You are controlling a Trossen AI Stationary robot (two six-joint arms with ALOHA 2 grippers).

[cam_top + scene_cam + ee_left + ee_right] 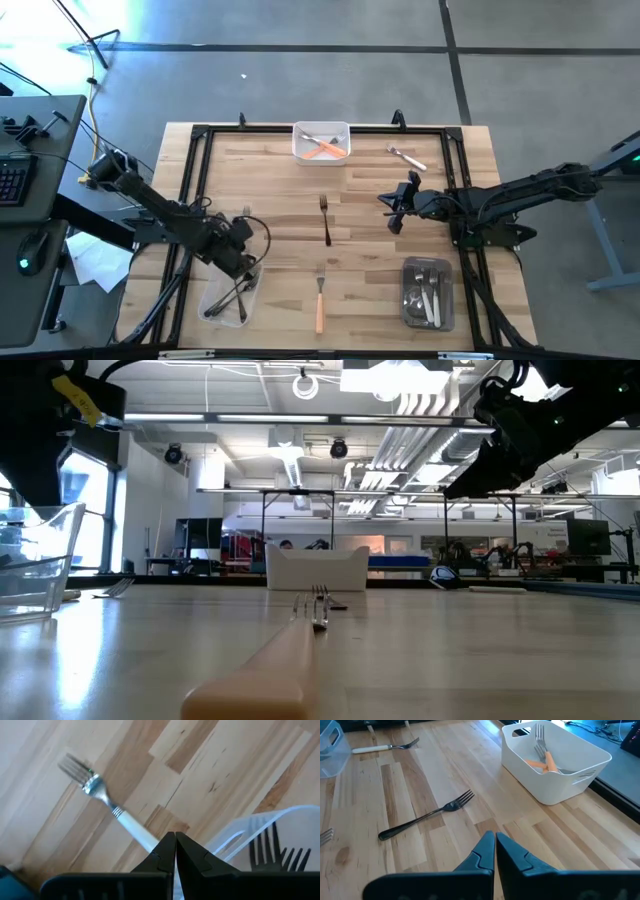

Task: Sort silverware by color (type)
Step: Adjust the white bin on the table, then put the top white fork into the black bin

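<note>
In the left wrist view the white-handled fork (pixel 117 812) is blurred at its tines, and its handle end disappears behind the closed fingers (pixel 165 852). The clear tray (pixel 280 827) beside it is cut by the picture's edge, so only the heads of the dark forks (pixel 272 850) show. In the low view the near fork's handle (pixel 265 675) is a soft blur (its colour hard to judge). Forks in the right-hand dark grey tray (pixel 428 292) overlap, too small to count.

Table centre open around dark fork (pixel 325 219); white tray (pixel 321 141) blocks far edge.
</note>
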